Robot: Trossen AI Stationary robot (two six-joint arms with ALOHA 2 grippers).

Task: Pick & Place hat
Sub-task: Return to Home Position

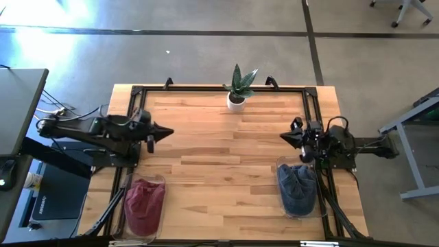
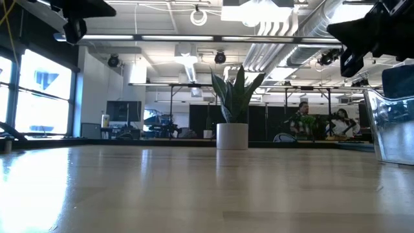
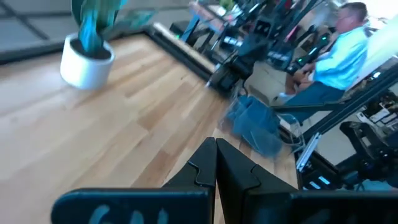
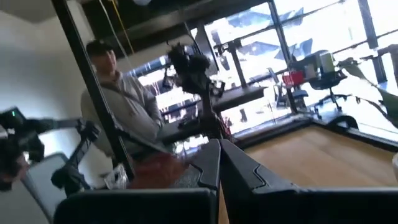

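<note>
Red cap [image 1: 144, 204] sits bundled in the left bin [image 1: 127, 181] and the blue cap [image 1: 297, 186] in the right bin [image 1: 280, 167], both along the tabletop [image 1: 219, 158] edge far from the potted plant [image 1: 237, 92], so the sorting looks done and this reads as the homing step. Up at mid-table the left hand [image 1: 167, 132] points inward, fingers pressed together on nothing, and the right hand [image 1: 283, 137] mirrors it just beyond its bin, pinched closed and empty too. Next, I'd judge, each arm need only fold to rest without clipping a bin wall.
</note>
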